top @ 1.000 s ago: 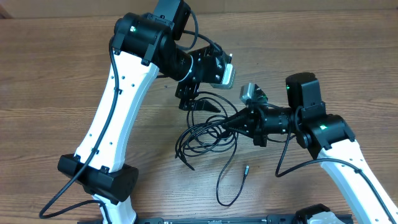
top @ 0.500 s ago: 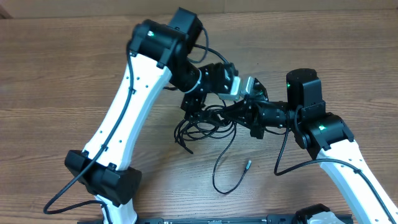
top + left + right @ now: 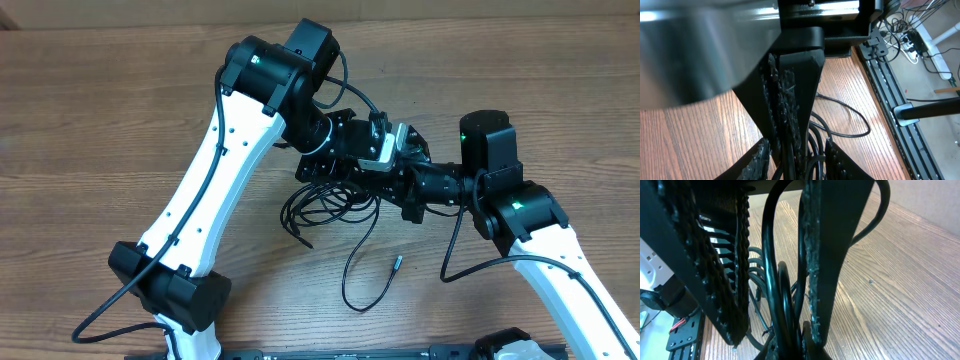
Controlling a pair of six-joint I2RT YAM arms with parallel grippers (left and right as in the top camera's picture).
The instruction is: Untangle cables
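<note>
Since a second earlier my left gripper (image 3: 318, 170) had swung in close beside the right gripper (image 3: 362, 182). The cables (image 3: 330, 208) had drawn into a tighter tangle hanging in the air just under them, one plug (image 3: 397, 264) trailing loose. Overhead I couldn't read either jaw, but the left one was partly open around the cables, and the right one was fully shut.
</note>
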